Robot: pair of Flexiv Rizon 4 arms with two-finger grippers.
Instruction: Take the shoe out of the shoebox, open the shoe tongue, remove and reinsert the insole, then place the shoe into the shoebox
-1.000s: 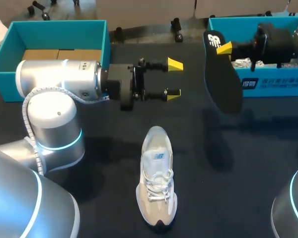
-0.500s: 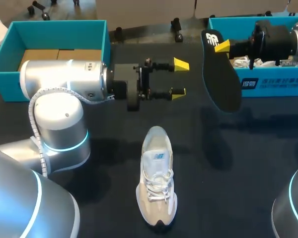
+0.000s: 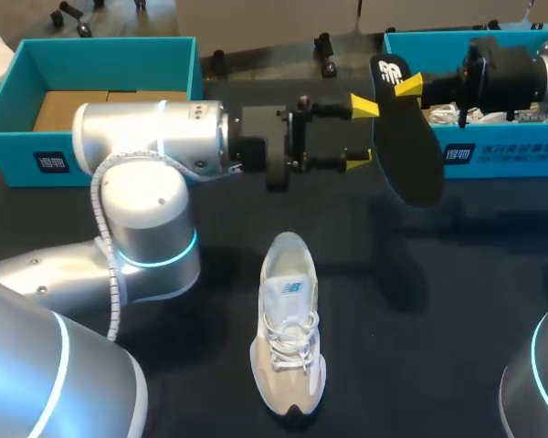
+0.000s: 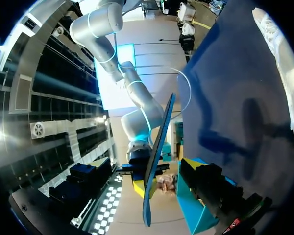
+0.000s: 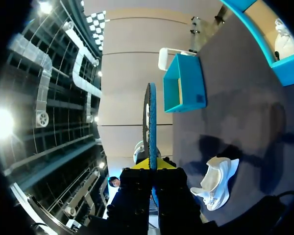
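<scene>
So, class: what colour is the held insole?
The insole is black with a white logo; head view.

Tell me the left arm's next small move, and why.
Probably ease the left end effector forward until the edge of the insole sits between its fingers. They stand open just beside it, while the right end effector holds it in the air, away from the shoe.
</scene>
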